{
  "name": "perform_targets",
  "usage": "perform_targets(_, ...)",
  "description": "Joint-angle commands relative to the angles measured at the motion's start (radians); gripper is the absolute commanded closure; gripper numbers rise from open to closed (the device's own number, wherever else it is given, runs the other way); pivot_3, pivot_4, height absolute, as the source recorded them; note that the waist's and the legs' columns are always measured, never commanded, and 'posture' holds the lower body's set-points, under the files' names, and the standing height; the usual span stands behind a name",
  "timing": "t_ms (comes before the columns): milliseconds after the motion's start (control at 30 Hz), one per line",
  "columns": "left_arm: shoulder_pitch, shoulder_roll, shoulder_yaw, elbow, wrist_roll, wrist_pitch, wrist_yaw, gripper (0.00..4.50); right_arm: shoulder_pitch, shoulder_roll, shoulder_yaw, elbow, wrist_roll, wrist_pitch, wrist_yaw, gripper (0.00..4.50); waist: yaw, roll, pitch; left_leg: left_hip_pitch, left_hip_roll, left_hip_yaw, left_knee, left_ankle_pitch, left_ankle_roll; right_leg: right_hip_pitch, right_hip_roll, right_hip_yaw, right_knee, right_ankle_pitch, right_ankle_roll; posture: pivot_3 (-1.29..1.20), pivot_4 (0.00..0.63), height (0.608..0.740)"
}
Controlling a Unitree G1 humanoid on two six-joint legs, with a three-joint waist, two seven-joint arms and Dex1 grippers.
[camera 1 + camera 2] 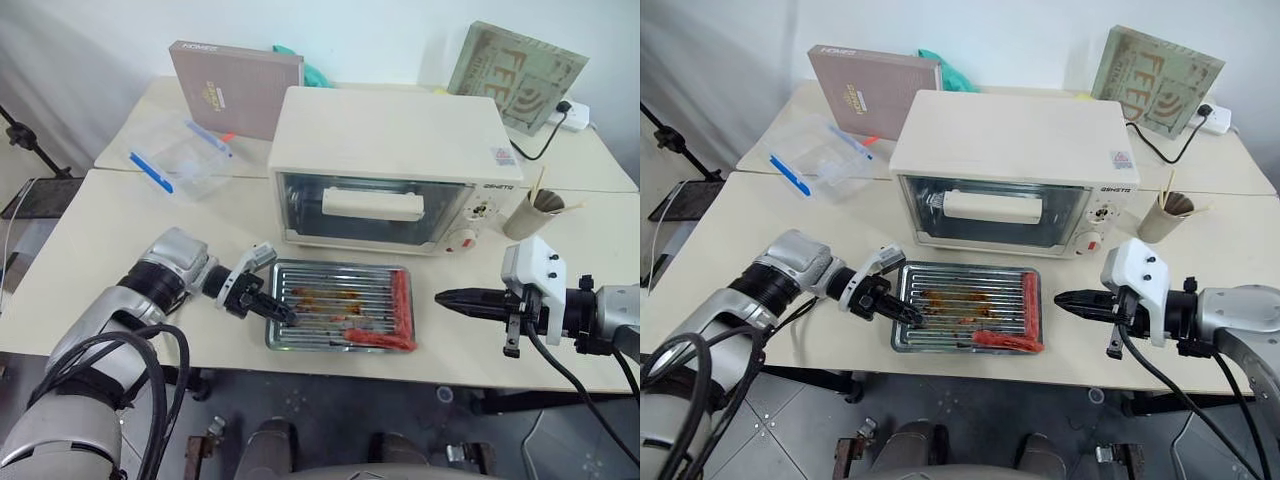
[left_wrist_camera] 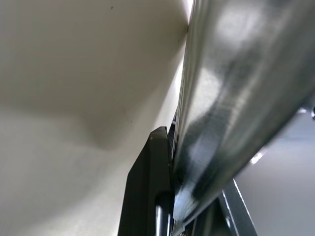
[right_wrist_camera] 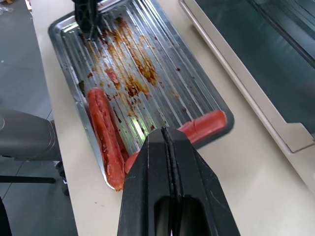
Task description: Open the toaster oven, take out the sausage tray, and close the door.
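Sausage tray (image 1: 340,318) sat at tabletop (image 1: 120,300) front edge, before the toaster oven (image 1: 390,180), door (image 1: 372,208) shut. Left gripper (image 1: 276,310) pinched tray's left rim; right gripper (image 1: 445,297) hovered beside tray, jaws closed, empty

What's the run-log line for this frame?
door: closed | sausage tray: on table | left gripper: shut on tray rim | right gripper: shut, empty

Shiny ridged metal tray (image 1: 340,305), grease-smeared, before the oven (image 1: 390,170); oven casing smooth matt cream, door (image 1: 372,208) glossy glass; table (image 1: 100,250) matt.
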Motion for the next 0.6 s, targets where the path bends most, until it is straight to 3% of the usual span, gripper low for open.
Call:
perform_targets(33, 0.035, -0.070, -0.057, 0.077, 0.085, -0.038, -0.061, 4.18, 0.011, -0.012, -0.046, -0.037, 0.012, -0.008, -0.006, 4.50, 0.001, 0.001, -0.001, 0.000, 0.000, 0.000, 0.001, 0.000, 0.000, 0.000, 0.000, 0.000, 0.000, 0.000, 0.000, 0.00, 0.150, 0.740)
perform_targets(300, 0.019, -0.135, -0.051, 0.169, 0.148, -0.056, -0.087, 2.00, 0.031, -0.013, -0.063, -0.053, 0.018, -0.003, -0.016, 4.50, 0.004, 0.003, -0.002, 0.000, -0.001, -0.002, 0.002, -0.001, 0.001, 0.003, 0.000, 0.000, -0.001, 0.001, 0.000, 0.00, 0.150, 0.740)
perform_targets(600, 0.012, -0.103, -0.032, 0.178, 0.169, -0.074, -0.074, 0.15, 0.027, -0.022, -0.060, -0.045, 0.019, -0.003, -0.005, 4.50, 0.008, 0.008, -0.007, 0.009, -0.001, -0.007, 0.002, -0.003, 0.006, 0.017, 0.000, -0.004, -0.008, 0.003, -0.002, 0.00, 0.150, 0.740)
